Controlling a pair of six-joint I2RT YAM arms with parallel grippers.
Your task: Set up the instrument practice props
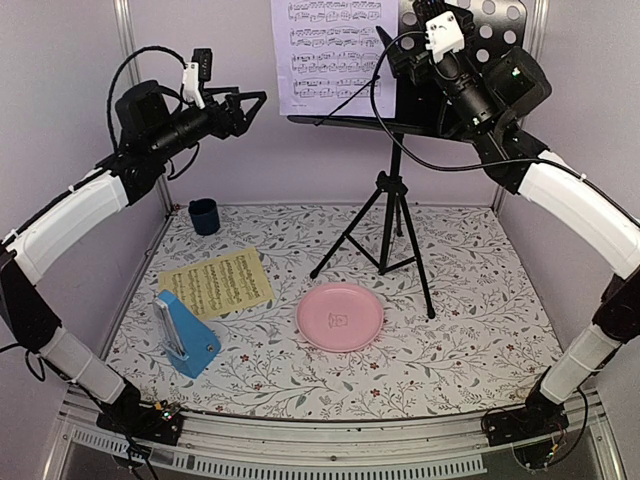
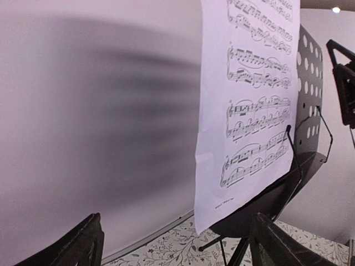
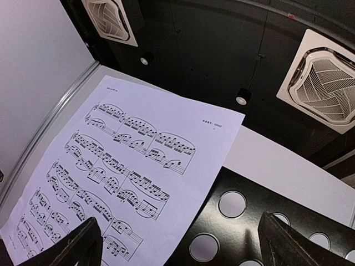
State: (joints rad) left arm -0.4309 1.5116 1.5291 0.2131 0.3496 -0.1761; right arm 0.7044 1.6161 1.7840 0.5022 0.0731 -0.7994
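Observation:
The black perforated music stand rises at the back right on its tripod. A lilac sheet of music leans upright on its desk, overhanging the left edge. My right gripper hovers open in front of the desk; its wrist view shows the lilac sheet and the holed desk ahead of the spread fingers, nothing held. My left gripper is open in the air left of the sheet. A yellow sheet lies flat on the table, with the blue metronome in front of it.
A pink plate lies mid-table near the tripod's front legs. A dark blue cup stands at the back left by the wall. Lilac walls close in the back and sides. The right arm's cable hangs across the stand desk.

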